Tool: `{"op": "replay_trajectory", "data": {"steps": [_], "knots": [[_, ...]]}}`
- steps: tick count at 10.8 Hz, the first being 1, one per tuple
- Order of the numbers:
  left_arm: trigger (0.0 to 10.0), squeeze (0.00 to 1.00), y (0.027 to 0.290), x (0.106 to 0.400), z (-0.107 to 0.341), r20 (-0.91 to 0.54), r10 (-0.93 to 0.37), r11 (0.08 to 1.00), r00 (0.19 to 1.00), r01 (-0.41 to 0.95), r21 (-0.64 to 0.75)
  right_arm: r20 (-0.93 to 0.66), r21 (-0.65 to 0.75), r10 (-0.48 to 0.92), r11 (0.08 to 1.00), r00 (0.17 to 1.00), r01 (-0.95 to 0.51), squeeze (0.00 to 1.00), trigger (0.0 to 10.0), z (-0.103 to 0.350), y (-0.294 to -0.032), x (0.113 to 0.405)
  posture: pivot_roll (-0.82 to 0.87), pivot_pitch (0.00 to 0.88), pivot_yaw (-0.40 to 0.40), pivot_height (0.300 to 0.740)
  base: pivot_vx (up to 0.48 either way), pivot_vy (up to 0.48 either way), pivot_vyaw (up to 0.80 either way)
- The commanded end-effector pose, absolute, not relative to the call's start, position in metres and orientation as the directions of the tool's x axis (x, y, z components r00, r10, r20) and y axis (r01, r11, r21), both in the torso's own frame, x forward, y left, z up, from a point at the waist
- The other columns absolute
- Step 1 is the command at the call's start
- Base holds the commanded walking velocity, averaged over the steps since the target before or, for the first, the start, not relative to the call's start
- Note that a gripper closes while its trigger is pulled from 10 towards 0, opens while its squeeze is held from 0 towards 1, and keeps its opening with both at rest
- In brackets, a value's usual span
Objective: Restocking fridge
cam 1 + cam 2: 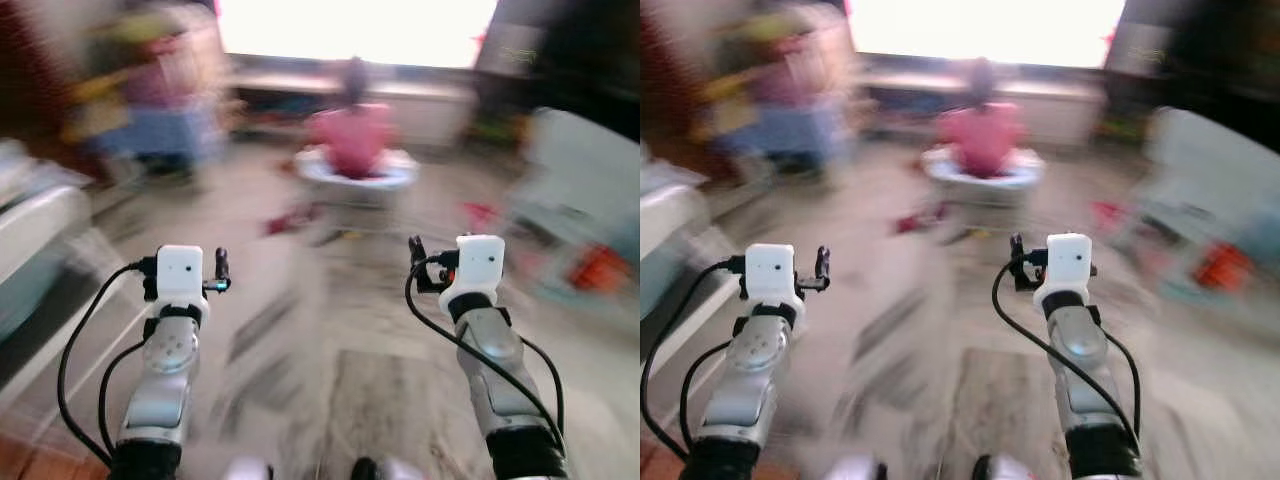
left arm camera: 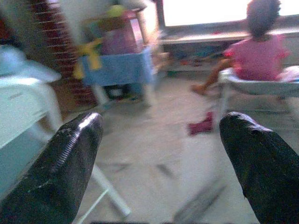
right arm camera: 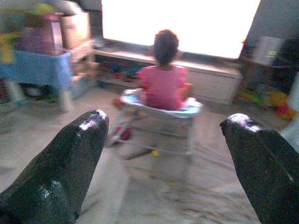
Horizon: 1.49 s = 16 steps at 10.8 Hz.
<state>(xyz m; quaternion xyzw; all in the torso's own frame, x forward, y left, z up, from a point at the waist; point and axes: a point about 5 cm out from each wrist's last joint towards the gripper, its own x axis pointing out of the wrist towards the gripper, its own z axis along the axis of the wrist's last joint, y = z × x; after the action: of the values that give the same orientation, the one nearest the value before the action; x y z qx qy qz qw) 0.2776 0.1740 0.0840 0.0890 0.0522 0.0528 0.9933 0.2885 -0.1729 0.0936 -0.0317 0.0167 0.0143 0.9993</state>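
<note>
Both arms are raised in front of me over a grey floor, and the head views are blurred by motion. My left gripper (image 1: 220,270) is open, and its two black fingers (image 2: 70,158) stand wide apart with nothing between them. My right gripper (image 1: 417,258) is also open and empty, with its fingers (image 3: 261,158) spread and pointing across the room.
A person in a pink top (image 1: 352,135) sits on a low white seat (image 1: 358,178) straight ahead, facing a bright TV screen. A blue table (image 1: 160,130) piled with things stands far left. A white plastic chair (image 2: 28,107) is near left. An orange object (image 1: 598,268) lies right.
</note>
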Motion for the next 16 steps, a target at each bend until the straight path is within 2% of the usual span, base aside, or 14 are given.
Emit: {"op": "replay_trajectory", "data": {"steps": [1,7,9,16], "knots": [[10.0,0.00,0.172,0.275,0.084,-0.098,0.108,0.978,0.989,-0.087,0.191,-0.040,-0.065,0.018,0.998,0.999,-0.021,0.00,10.0,0.091,-0.177,0.286,0.04,0.000,0.000,0.740,-0.300,0.000,0.80],[10.0,0.00,0.173,0.276,0.083,-0.093,0.098,0.976,0.991,-0.078,0.203,-0.044,-0.080,0.017,0.997,0.999,-0.021,0.00,10.0,0.089,-0.182,0.284,0.04,0.000,-0.002,0.740,-0.296,0.000,0.14],[10.0,0.00,0.180,0.275,0.082,-0.071,0.134,0.959,0.988,-0.112,0.260,-0.038,-0.079,0.022,0.997,0.999,-0.025,0.00,10.0,0.091,-0.181,0.286,0.04,0.000,-0.004,0.740,0.000,0.472,0.00],[10.0,0.00,0.181,0.279,0.081,-0.079,0.165,0.958,0.983,-0.140,0.251,-0.048,-0.083,0.026,0.996,0.999,-0.030,0.00,10.0,0.089,-0.179,0.288,0.04,0.000,-0.006,0.740,0.000,0.459,0.00]]}}
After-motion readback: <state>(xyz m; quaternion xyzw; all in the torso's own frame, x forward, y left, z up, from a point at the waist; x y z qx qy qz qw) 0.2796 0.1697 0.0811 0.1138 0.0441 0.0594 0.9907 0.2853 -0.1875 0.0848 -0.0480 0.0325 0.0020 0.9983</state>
